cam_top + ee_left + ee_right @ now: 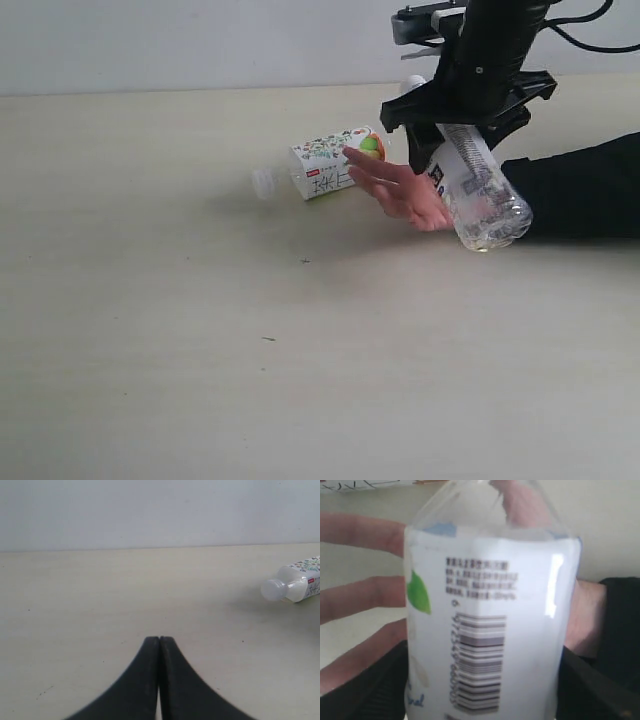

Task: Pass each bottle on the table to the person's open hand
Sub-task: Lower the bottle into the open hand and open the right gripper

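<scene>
Right claw [462,140] is clamped on the barcode bottle [480,195], one jaw on either side of its upper body. The bottle hangs clear of the counter [200,350], tilted, with its white cap [412,82] up behind the claw and its clear base lowest. It looks empty or nearly so.

In the right wrist view the barcode bottle [485,630] fills most of the picture, with the barcode and a green leaf mark facing the camera. The dark jaws of the right claw [485,695] press against both of its flanks.

The hand [405,190] is open beneath and beside the held bottle, fingers spread and pointing away from the black sleeve [590,190]. In the exterior view the bottle's lower half overlaps the palm. I cannot tell whether bottle and palm are touching. Through the wrist camera I see fingers [360,597] spread out behind the bottle.

The fruit-label bottle [325,170] lies on its side on the counter just past the fingertips, with its cap [265,182] pointing away from the hand. The fingertips overlap its label end in the exterior view; contact unclear.

Left claw [159,641] has its jaws pressed together with nothing between them, high over bare counter. The fruit-label bottle [295,580] lies well off to one side of it, cap end nearest.
</scene>
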